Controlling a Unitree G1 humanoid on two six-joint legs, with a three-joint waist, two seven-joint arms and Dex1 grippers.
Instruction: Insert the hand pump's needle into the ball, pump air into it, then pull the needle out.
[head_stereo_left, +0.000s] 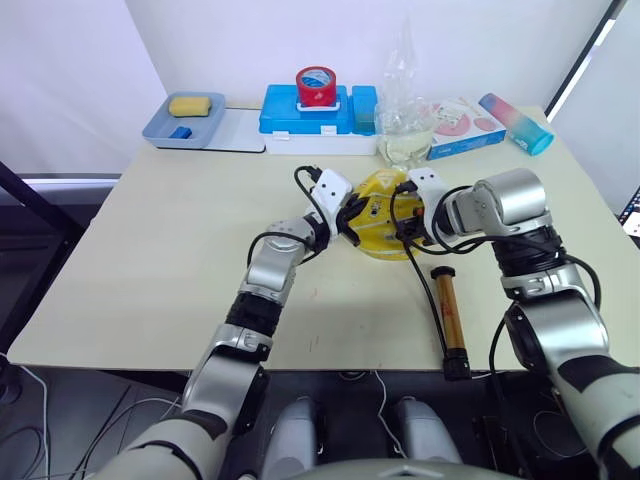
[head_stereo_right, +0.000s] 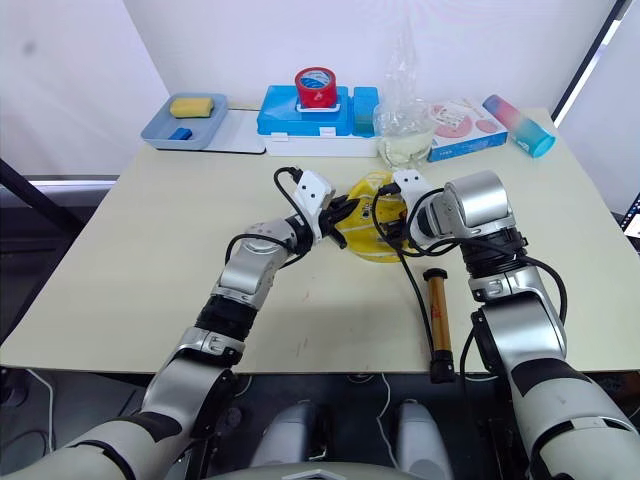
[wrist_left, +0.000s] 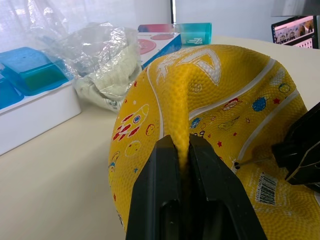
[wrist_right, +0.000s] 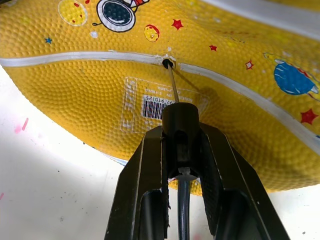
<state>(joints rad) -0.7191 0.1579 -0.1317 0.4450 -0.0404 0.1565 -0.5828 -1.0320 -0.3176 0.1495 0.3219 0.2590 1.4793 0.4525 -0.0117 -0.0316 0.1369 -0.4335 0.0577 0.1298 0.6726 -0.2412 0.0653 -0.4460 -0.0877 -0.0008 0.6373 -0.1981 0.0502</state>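
Head views: both arms bent inward over mid-table, left gripper (head_stereo_left: 348, 215) and right gripper (head_stereo_left: 408, 222) meeting from opposite sides on the limp yellow ball (head_stereo_left: 380, 215); the hand pump (head_stereo_left: 449, 315) lies flat near the front edge by the right forearm, hose running up to the right gripper. Left wrist: fingers (wrist_left: 160, 185) pinched tight on a raised fold of the ball's skin. Right wrist: fingers (wrist_right: 145, 175) clamped on the black fitting of the needle (wrist_right: 173, 86), pin tip at the valve hole on the white seam, beside the barcode label (wrist_right: 156, 106).
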